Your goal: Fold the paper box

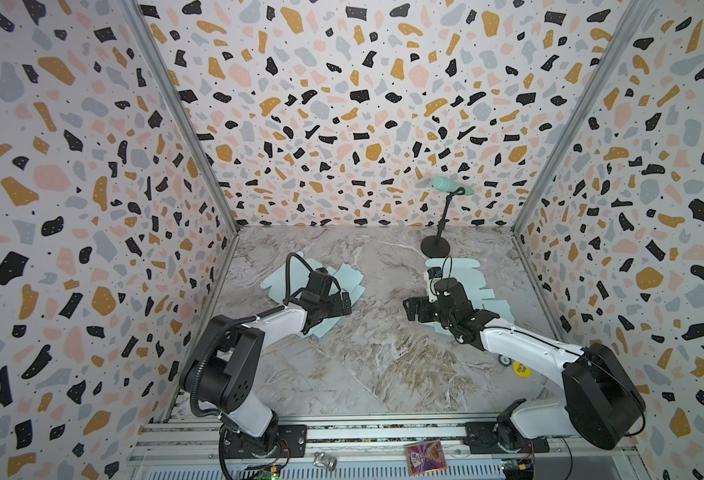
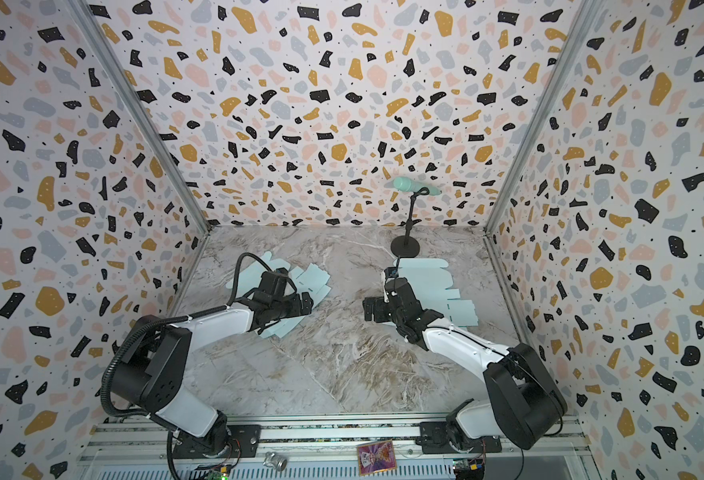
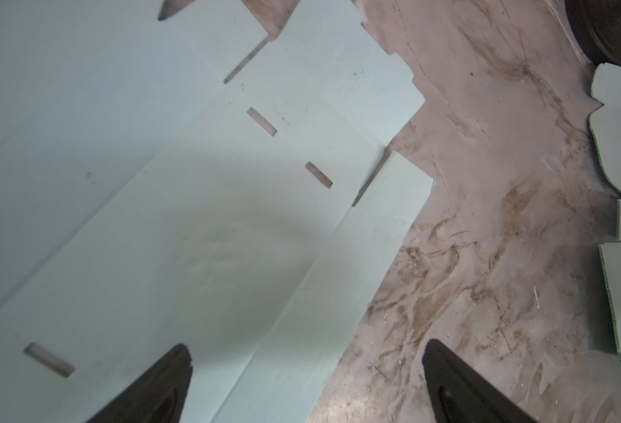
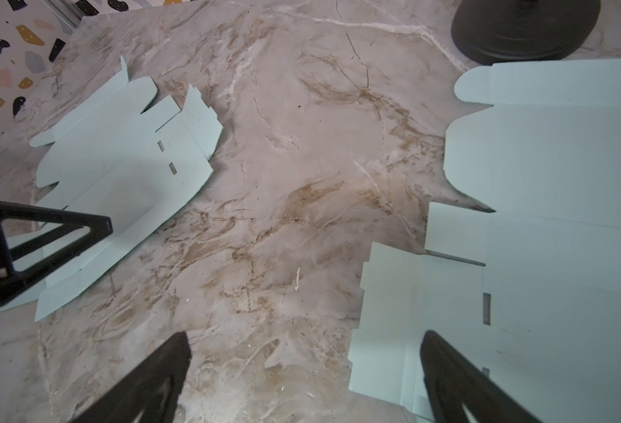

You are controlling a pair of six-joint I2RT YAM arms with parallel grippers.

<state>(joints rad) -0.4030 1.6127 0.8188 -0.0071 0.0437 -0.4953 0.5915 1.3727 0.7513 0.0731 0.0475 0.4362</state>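
Mint-green card is seen in two places on the marble table (image 1: pixel 383 357): two paper box blanks are laid out flat and unfolded, well apart, with bare marble between them. The left blank (image 1: pixel 352 284) (image 2: pixel 319 282) is placed towards the left wall, at an angle; its narrow slots and cut flaps are shown close up by the left wrist view (image 3: pixel 191 219), and it is also seen across the table from the right wrist (image 4: pixel 125 164). The right blank (image 1: pixel 468 272) (image 2: pixel 429 274) (image 4: pixel 558 164) is laid near the right wall, just in front of the round base of a black stand (image 1: pixel 435 248), on which a mint-green cylinder (image 1: pixel 445 185) is clamped.

The left gripper (image 1: pixel 339 305) (image 2: pixel 306 303) (image 3: pixel 307 348) is held low over the near edge of the left blank. Its jaws are spread wide and nothing is gripped; one finger is seen over the card, one over bare marble. Contact with the card cannot be told.

The right gripper (image 1: pixel 414 309) (image 2: pixel 371 309) (image 4: pixel 305 336) is turned towards the middle of the table. Its jaws are likewise spread wide and empty, one finger over the edge of the right blank, one over marble.
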